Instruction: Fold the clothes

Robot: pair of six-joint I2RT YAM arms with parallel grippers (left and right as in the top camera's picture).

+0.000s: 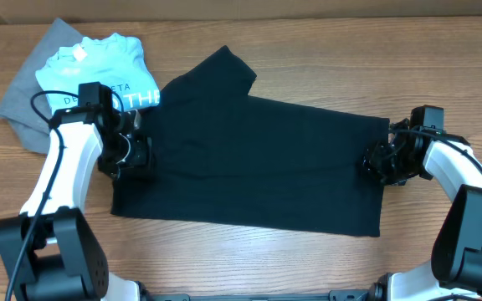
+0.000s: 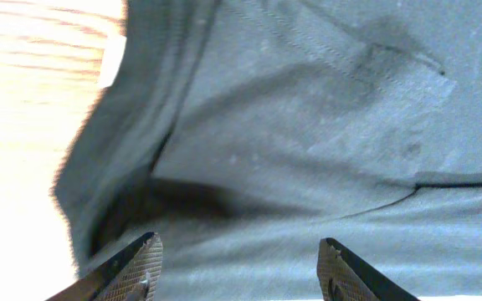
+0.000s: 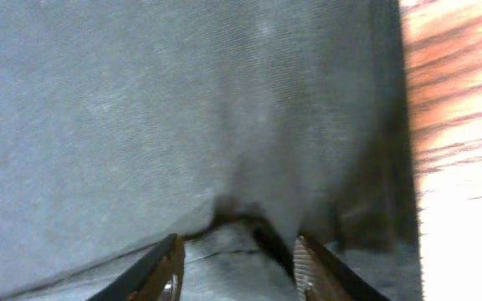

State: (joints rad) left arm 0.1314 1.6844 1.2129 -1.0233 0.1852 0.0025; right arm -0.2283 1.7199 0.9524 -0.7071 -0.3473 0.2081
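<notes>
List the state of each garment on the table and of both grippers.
Black T-shirt: laid flat, one sleeve sticking out.
Blue T-shirt: folded, lying on the grey garment.
Grey garment: partly covered by the blue T-shirt.
Left gripper: jaws open, low over the black T-shirt.
Right gripper: jaws open around a raised fold at its edge.

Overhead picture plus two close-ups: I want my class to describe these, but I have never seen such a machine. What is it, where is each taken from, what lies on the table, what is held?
Two robot arms work at a wooden table. The wide picture looks down from above; each close-up comes from a camera on one wrist. A black T-shirt lies spread out, beside a light blue T-shirt on a grey garment. The left gripper is open over one end. The right gripper straddles a raised fold at the other; whether it grips is unclear.
</notes>
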